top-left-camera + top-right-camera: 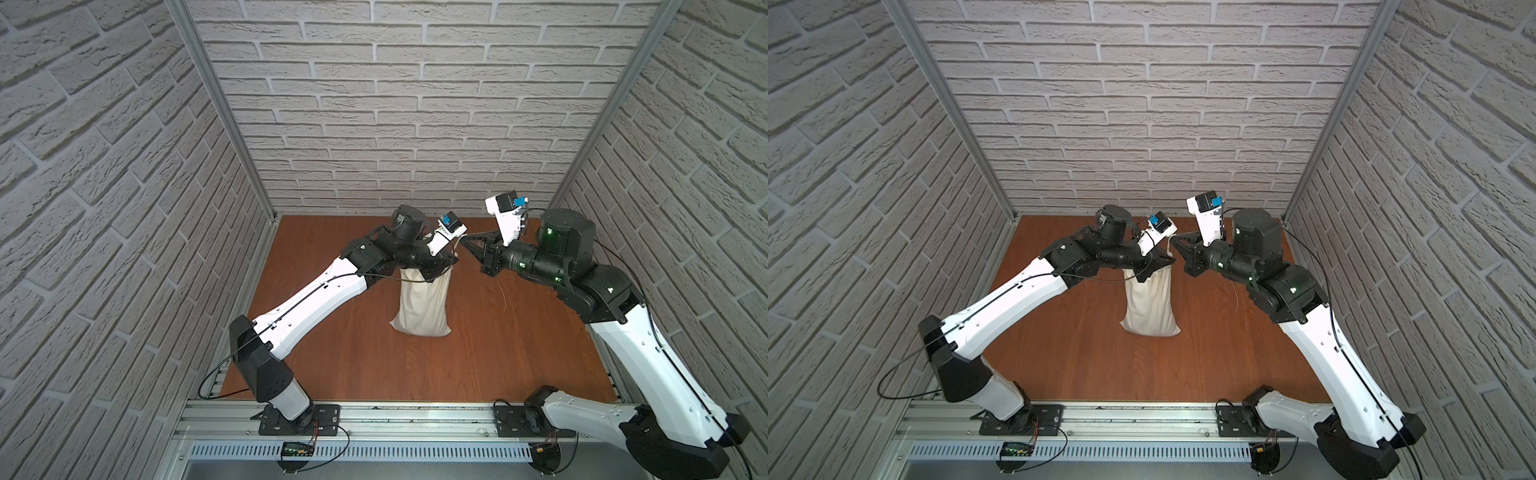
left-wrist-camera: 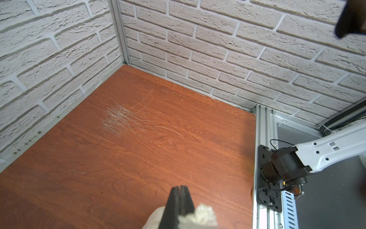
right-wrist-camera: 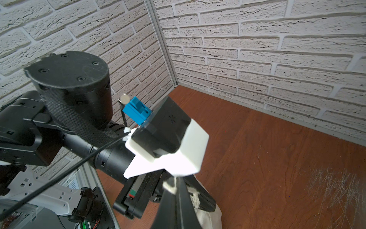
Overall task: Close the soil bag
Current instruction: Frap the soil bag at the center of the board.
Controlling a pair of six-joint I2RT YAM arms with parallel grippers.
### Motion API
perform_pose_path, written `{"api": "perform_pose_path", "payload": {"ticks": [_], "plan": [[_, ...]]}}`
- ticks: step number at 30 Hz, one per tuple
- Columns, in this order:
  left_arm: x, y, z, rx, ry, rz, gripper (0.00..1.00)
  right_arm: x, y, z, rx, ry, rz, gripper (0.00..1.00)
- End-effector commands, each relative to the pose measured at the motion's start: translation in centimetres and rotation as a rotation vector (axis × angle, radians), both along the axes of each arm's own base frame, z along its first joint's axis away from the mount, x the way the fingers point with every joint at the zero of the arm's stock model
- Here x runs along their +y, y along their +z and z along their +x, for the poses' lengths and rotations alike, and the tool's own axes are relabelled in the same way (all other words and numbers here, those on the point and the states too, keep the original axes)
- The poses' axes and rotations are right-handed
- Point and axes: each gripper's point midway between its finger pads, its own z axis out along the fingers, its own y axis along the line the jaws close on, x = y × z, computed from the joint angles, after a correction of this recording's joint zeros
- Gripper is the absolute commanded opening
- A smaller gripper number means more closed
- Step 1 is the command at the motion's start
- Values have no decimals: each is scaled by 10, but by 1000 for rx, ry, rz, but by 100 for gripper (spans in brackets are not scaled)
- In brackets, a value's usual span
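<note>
Right hand (image 3: 176, 183) clenched on cord (image 3: 169, 187); left hand (image 2: 179, 188) clenched at soil bag (image 1: 424, 303) mouth, what it pinches unclear. Risk: thin cord slips out, or uneven pull topples bag mid-desk (image 1: 332, 353).

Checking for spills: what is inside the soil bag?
Nothing inside shows. The left tool, shut on the gathered mouth of the soil bag, covers the opening; the right tool pinches its cord.

Reddish-brown wood-grain worktop (image 1: 478, 357), closed in on three sides by pale brick-patterned walls (image 1: 395, 104). Grey metal posts (image 1: 220, 112) at both back corners. Patch of fine pale scratches (image 2: 120, 119) on the wood, clear in both wrist views. Along the front edge, aluminium rail (image 1: 415, 417) and, just outside it, slotted grey duct (image 1: 415, 453).
</note>
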Motion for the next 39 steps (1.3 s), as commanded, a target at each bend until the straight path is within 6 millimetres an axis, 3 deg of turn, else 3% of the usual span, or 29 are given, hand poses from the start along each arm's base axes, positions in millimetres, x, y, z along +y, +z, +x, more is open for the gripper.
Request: {"api": "perform_pose_path", "payload": {"ticks": [1,6,17,22,25,32,35,39], "plan": [[-1,-10,3,23,-9,11,2,0,58,-8,-163,18,106,3],[1,-20,7,28,8,40,10,-1,62,-7,-179,11,105,3],[12,-22,22,61,64,-20,9,-8,55,-4,-173,-31,90,3],[11,-33,28,83,74,34,9,-12,66,-8,-202,-40,103,3],[12,-42,32,94,91,63,9,-23,71,-5,-217,-101,85,3],[16,-54,40,99,128,121,9,-79,61,6,-251,-405,59,3],[16,-59,44,103,143,150,9,-83,68,-1,-280,-405,85,3],[15,-65,46,104,154,182,9,-68,85,-8,-299,-310,107,3]]}}
